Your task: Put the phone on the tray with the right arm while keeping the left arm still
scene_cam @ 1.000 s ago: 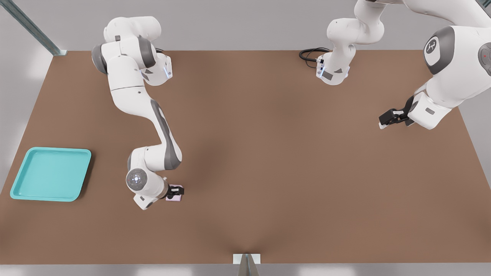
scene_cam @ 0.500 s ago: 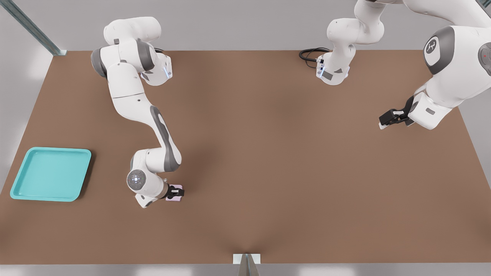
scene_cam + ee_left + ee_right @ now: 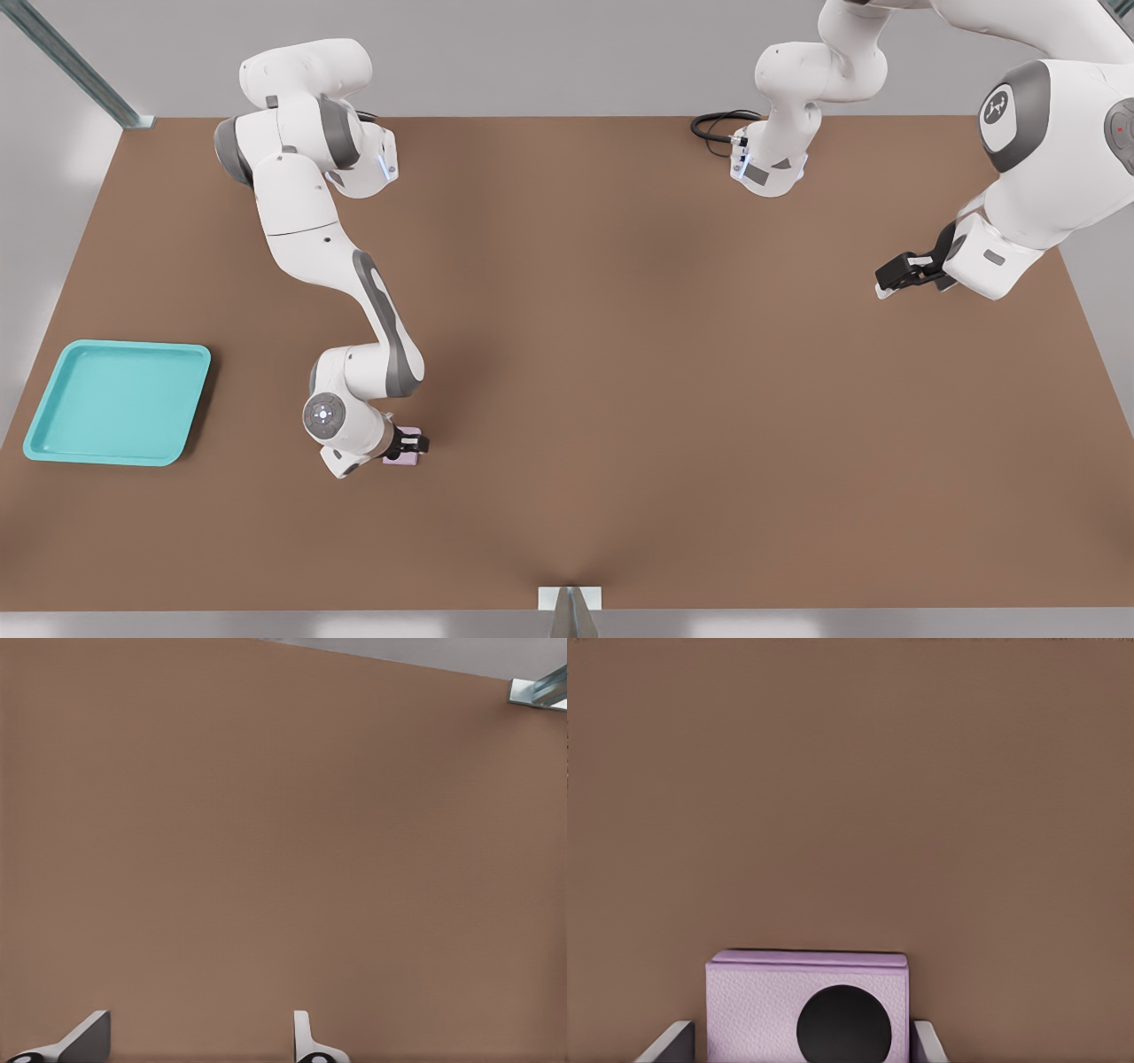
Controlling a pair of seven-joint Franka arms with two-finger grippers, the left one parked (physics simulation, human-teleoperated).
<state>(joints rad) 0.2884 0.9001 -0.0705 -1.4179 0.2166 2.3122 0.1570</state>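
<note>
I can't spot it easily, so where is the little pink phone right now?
In the front view the phone lies on the table between the tool's fingers, right of the tray.

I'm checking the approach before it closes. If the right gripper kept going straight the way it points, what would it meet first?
The gripper points down with the phone already between its fingers. Straight on, it would likely meet the table on which the phone lies. How much gap remains is unclear.

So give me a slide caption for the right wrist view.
Gripper fingers flank the pale lilac phone on the brown table.
</note>
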